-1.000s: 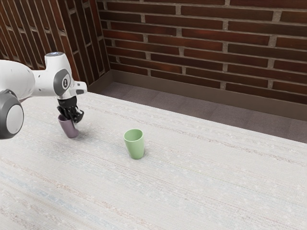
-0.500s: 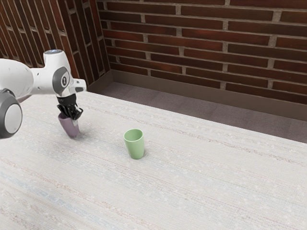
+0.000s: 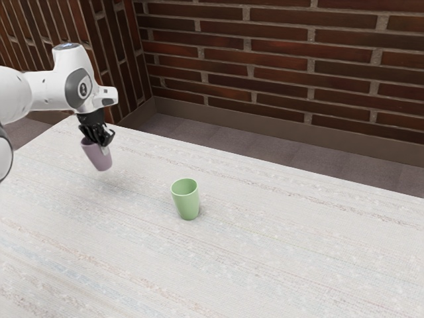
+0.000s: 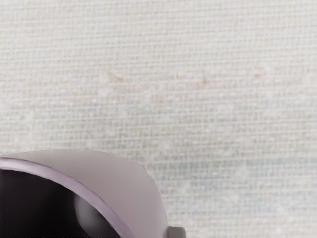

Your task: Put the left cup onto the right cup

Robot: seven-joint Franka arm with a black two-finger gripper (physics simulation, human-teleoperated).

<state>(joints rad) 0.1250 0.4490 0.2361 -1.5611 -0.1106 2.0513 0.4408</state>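
A purple cup (image 3: 98, 158) hangs tilted in the air above the table at the exterior view's left, with my gripper (image 3: 98, 141) shut on its rim. Its rim and outer wall (image 4: 99, 183) sit close under my hand in the wrist view, over bare tabletop. A green cup (image 3: 185, 199) stands upright on the table, to the exterior view's right of the purple cup and lower, well apart from it.
The pale woven tabletop (image 3: 278, 252) stretches wide around the green cup. A brick wall (image 3: 278, 59) runs behind the table and along the exterior view's left, with a strip of grey floor (image 3: 265, 146) between it and the table's far edge.
My gripper has risen with the purple cup, which has left the table and now hangs above it. The green cup has stayed put.
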